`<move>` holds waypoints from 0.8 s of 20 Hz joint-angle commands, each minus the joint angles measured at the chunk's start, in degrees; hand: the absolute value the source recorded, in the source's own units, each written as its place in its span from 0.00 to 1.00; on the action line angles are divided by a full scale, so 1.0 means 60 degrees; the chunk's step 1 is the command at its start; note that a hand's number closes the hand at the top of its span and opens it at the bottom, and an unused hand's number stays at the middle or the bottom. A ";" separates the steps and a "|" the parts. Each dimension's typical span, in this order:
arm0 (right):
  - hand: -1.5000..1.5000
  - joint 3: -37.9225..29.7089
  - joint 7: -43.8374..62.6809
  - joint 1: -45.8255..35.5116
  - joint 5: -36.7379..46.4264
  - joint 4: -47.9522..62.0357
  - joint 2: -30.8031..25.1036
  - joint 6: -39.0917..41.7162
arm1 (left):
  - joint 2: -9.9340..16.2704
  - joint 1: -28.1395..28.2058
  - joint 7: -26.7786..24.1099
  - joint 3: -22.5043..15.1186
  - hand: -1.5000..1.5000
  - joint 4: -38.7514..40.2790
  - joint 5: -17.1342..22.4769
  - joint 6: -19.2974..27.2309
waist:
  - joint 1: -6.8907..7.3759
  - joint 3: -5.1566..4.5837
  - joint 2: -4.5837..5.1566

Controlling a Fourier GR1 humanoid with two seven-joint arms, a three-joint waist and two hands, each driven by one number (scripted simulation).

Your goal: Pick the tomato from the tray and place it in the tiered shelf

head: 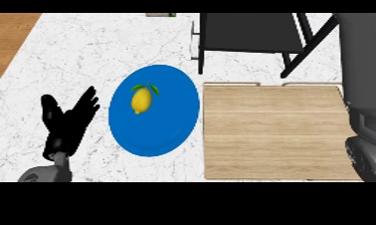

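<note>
The left robot hand [64, 124] shows at the lower left of the head view, over the white marbled bench [88, 45]. Its grey forearm comes in from the bottom edge. The fingers are spread and point up and to the right, with the thumb set apart on the left. It holds nothing and touches none of the things on the bench.

Just to the right of the robot hand lies a blue plate [158, 134], close to the fingertips but apart from them. A yellow lemon [141, 99] with a small green leaf lies on the upper left part of the plate, on the side nearest the robot hand and about level with the fingertips.

Further right of the robot hand, just past the plate, is a pale wooden tray [272, 134] with thin handles along its far edge. The plate's right rim comes close to the tray's left edge.

Up and to the right of the robot hand, beyond the plate and the tray, stands the tiered shelf [249, 32], dark, with black slanted legs.

A large dark grey shape [360, 69] runs down the right edge, well apart from the robot hand, and covers the tray's right side. I cannot tell what it is.

The tomato cannot be made out in this view, so its place cannot be told.
</note>
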 commanded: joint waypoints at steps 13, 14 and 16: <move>1.00 -0.0223 -0.3153 -0.0788 0.0791 0.4540 -0.0681 -0.2290 | 0.0161 0.0277 -0.0040 0.0247 0.50 -0.0045 0.0099 -0.0407 | 0.0135 -0.0030 0.0066; 1.00 -0.0197 -0.3168 -0.0795 0.0824 0.4756 -0.0664 -0.2272 | 0.0081 0.0376 0.0138 0.0125 0.50 -0.0272 -0.0036 -0.0243 | 0.0121 -0.0028 0.0053; 1.00 -0.0242 -0.3293 -0.1022 0.0800 0.4927 -0.0695 -0.2316 | -0.0099 0.0284 -0.0076 0.0138 0.50 0.0044 -0.0020 -0.0234 | 0.0083 -0.0030 0.0046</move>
